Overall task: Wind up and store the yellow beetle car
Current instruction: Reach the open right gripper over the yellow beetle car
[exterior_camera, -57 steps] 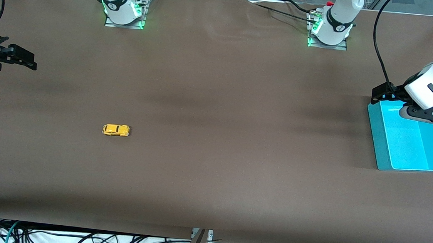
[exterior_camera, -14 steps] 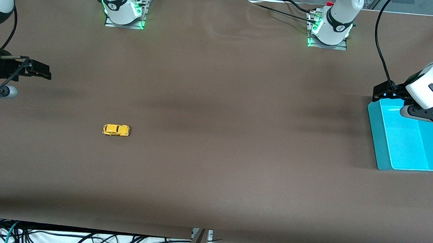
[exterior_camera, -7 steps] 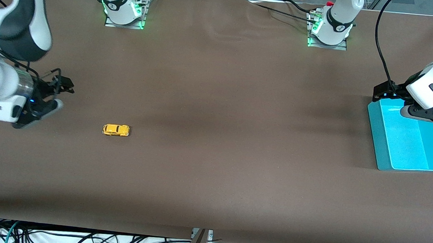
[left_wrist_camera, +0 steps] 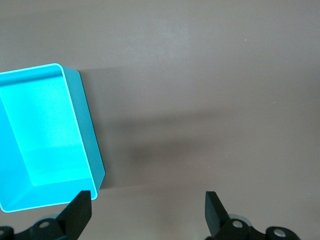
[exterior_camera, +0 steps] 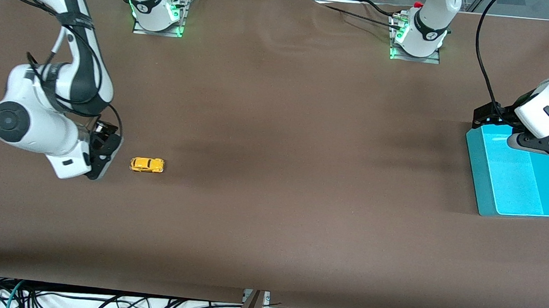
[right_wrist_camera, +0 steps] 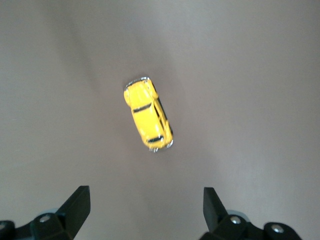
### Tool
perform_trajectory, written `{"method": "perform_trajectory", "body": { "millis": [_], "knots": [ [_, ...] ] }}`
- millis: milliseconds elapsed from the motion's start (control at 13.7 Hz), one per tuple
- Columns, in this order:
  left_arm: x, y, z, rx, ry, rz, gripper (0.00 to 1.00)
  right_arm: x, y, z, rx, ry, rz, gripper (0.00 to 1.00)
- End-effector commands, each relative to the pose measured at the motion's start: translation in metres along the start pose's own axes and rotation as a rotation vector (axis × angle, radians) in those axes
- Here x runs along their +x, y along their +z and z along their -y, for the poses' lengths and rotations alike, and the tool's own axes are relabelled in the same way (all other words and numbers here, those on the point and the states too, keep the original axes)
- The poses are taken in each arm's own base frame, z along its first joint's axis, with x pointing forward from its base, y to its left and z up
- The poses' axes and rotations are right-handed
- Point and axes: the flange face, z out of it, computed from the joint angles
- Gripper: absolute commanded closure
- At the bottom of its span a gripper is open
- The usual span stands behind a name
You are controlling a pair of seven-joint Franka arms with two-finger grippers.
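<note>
The yellow beetle car (exterior_camera: pixel 147 164) sits on the brown table toward the right arm's end. In the right wrist view the car (right_wrist_camera: pixel 148 114) lies ahead of the fingertips, not between them. My right gripper (exterior_camera: pixel 104 153) hangs well above the table beside the car, on the side toward the right arm's end. It is open and empty in its wrist view (right_wrist_camera: pixel 146 205). My left gripper (exterior_camera: pixel 486 118) waits over the teal bin's corner farthest from the front camera. It is open and empty in its wrist view (left_wrist_camera: pixel 148 210).
An open teal bin (exterior_camera: pixel 479 175) with nothing in it stands at the left arm's end of the table; it also shows in the left wrist view (left_wrist_camera: pixel 88 125). Both arm bases stand at the table's edge farthest from the front camera.
My right arm has swung in from the table's end and come down beside the car. The car, the bin and my left arm have not moved.
</note>
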Motion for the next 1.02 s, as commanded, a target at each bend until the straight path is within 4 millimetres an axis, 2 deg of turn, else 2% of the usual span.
{"method": "perform_trajectory", "body": {
  "millis": [0, 291, 582, 946],
  "knots": [
    [-0.005, -0.004, 0.000, -0.028, 0.016, -0.005, 0.00, 0.006, 0.036, 0.022, -0.063, -0.115, -0.019, 0.00],
    [-0.005, -0.003, 0.000, -0.028, 0.017, -0.003, 0.00, 0.014, 0.078, 0.036, -0.136, -0.273, -0.048, 0.00],
    [-0.005, -0.005, 0.001, -0.029, 0.016, -0.006, 0.00, 0.017, 0.103, 0.031, -0.155, -0.384, -0.050, 0.00],
    [-0.005, -0.005, 0.001, -0.029, 0.017, -0.006, 0.00, 0.019, 0.128, 0.032, -0.167, -0.420, -0.053, 0.00]
  ]
}}
